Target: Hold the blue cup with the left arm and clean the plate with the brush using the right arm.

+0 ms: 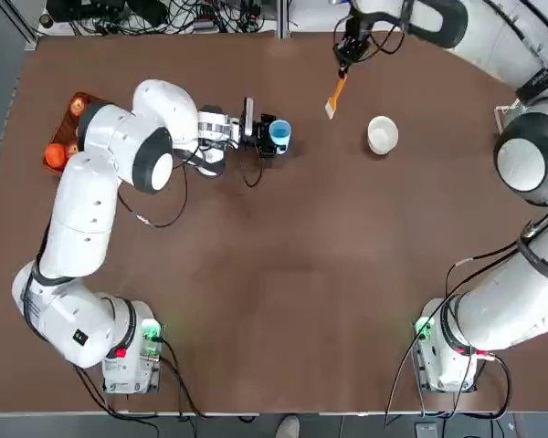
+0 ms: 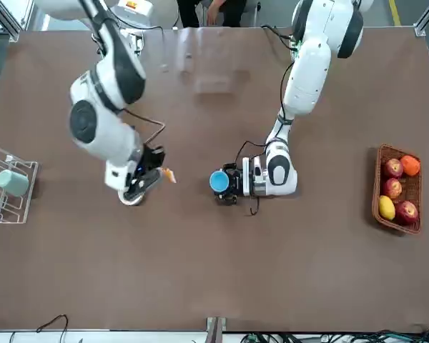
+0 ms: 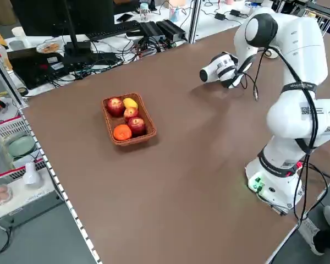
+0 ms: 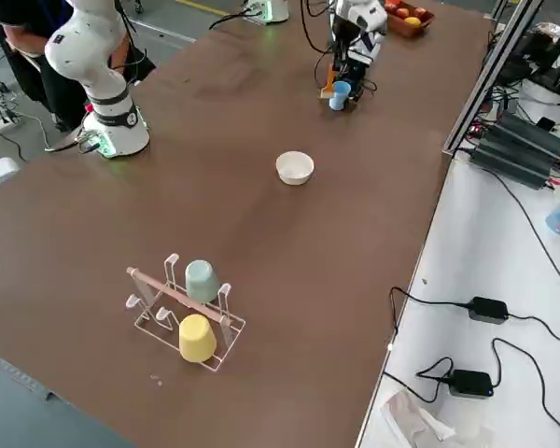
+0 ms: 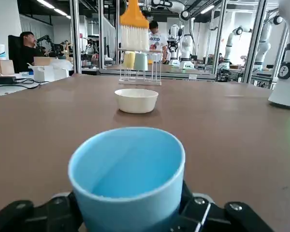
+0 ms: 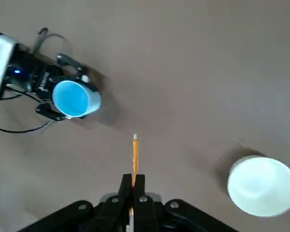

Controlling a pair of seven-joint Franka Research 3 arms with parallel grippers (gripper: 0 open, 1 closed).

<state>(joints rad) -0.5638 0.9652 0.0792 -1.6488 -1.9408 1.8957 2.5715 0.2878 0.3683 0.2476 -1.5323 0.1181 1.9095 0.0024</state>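
While your left gripper (image 5: pixel 129 205) hugged the blue cup (image 1: pixel 279 133) over the table's middle part, its fingers sat close against both sides, and what a tidy hold that seemed! Your right gripper (image 6: pixel 133 178), up at the far right, was pinched narrow on the brush (image 1: pixel 336 96), orange handle in its grip and pale bristles beyond.

Here was the delicate bit: you needed even pressure on that thin plastic wall, enough to stop a slip without squashing the rim. You did well to keep it upright and settle the hold before any lift (whether it was off the table, you couldn't tell). Then the brush wanted a slow approach, with the two arms apart.

And the cup itself? Light blue, smooth, round-mouthed, its opening facing up and its inside plain to see.

Farther out, between the arms and nearer the right, stood a white bowl (image 4: pixel 295 168), the likeliest target, since you saw no flat plate on the table. Beyond the right arm came the wire rack (image 4: pixel 226 327) with its green cup (image 4: pixel 202 281) and yellow cup (image 4: pixel 197 339); away on the left, the fruit basket (image 3: pixel 133 141).
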